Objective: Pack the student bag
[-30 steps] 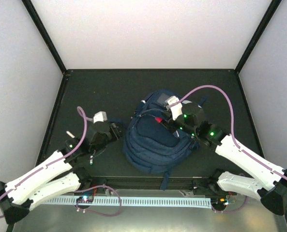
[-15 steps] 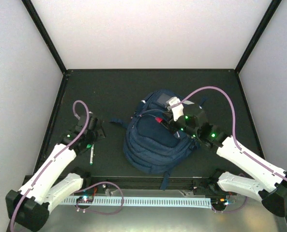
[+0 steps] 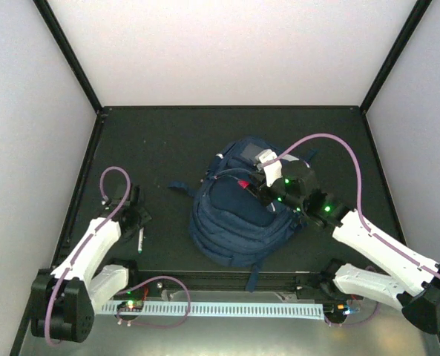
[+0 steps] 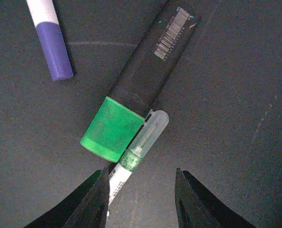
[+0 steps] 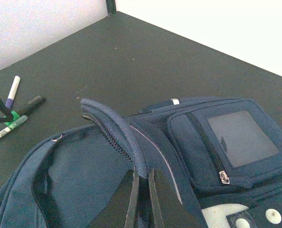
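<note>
You're early on: your right gripper [image 5: 143,176] pinches the raised zip edge of the student bag [image 3: 231,222] at mid-table, while your left gripper [image 4: 141,179] hangs open and empty over the green-capped marker [image 4: 133,104], green pen [image 4: 141,143] and purple pen [image 4: 53,50], none packed yet

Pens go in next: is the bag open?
Open: the right gripper holds the bag up by its zippered edge, and a gap shows beneath.
</note>
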Motion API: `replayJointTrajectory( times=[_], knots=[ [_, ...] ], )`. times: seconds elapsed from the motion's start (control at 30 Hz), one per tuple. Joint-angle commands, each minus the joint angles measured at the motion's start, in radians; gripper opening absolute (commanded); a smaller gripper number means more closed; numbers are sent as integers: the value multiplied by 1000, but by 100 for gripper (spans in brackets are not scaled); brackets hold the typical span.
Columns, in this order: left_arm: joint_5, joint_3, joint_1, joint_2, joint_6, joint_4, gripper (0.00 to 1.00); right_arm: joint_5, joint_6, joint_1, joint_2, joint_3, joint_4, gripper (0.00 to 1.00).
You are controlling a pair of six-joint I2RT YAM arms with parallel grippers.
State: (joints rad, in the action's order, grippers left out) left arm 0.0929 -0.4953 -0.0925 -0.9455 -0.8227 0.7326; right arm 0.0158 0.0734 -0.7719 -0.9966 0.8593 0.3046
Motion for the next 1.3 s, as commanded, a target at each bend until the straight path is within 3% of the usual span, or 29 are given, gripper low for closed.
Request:
replayJointTrajectory(
  times=[0.0, 0.13, 0.3, 0.43, 0.57, 0.73, 0.87, 1.1, 1.27],
  knots=[
    [-14, -6, 10, -40, -11, -2, 41, 22, 1, 10, 21, 11, -110, 2],
    [-3, -17, 10, -113, -43, 50, 42, 23, 2, 10, 19, 8, -118, 2],
    [-33, 4, 11, -157, -6, 0, 42, 17, 6, 10, 18, 9, -123, 2],
    [-141, 34, 10, -170, 26, -97, 40, 23, 6, 10, 20, 5, -123, 2],
    [-228, 65, 9, -217, 0, -175, 33, 21, 12, 10, 19, 8, -124, 2],
    [-229, 101, 9, -224, -15, -229, 16, 28, 10, 10, 29, 9, -114, 2],
    [-213, 91, 9, -228, 0, -217, 11, 33, 9, 10, 38, 8, -109, 2],
    [-253, 37, 7, -123, 42, -163, 5, 25, 12, 10, 39, 15, -109, 2],
    [-461, -32, 2, 65, 41, -158, 5, 29, 10, 10, 38, 20, -105, 2]
  ],
)
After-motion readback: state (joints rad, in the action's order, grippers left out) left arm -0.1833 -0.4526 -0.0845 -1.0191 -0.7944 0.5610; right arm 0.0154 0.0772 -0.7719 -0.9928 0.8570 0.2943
